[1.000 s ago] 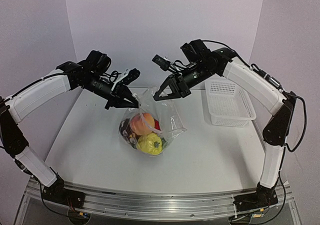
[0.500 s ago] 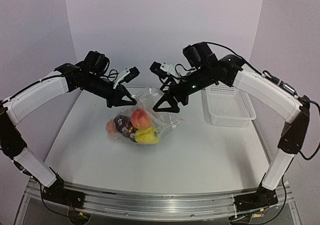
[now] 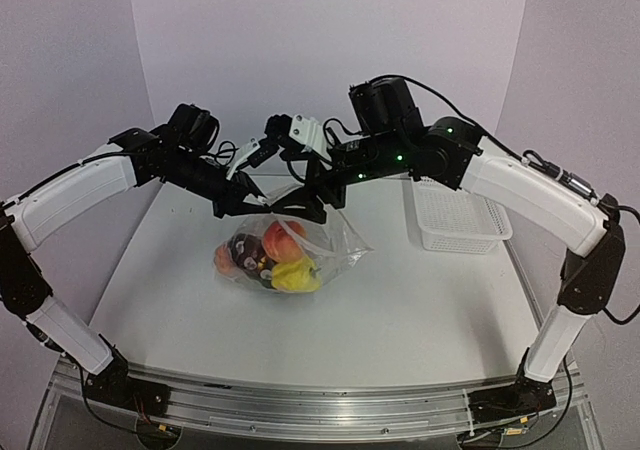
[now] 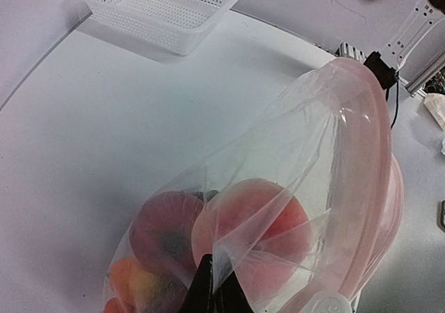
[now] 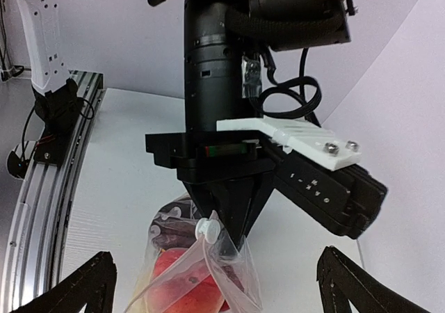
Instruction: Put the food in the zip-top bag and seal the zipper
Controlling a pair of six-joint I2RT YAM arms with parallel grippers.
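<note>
Bag: zip-top bag (image 3: 325,242) is being pinched at its mouth edge, food (image 3: 272,255) inside, hanging above table (image 3: 420,310).
Left gripper (image 4: 212,289): is being clenched on bag film.
Right gripper (image 5: 216,254): is being closed from spread wide, bag mouth between its fingers.

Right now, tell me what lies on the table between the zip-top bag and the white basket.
Nothing: bare white table runs from the zip-top bag to the basket, clearest in the left wrist view.
</note>
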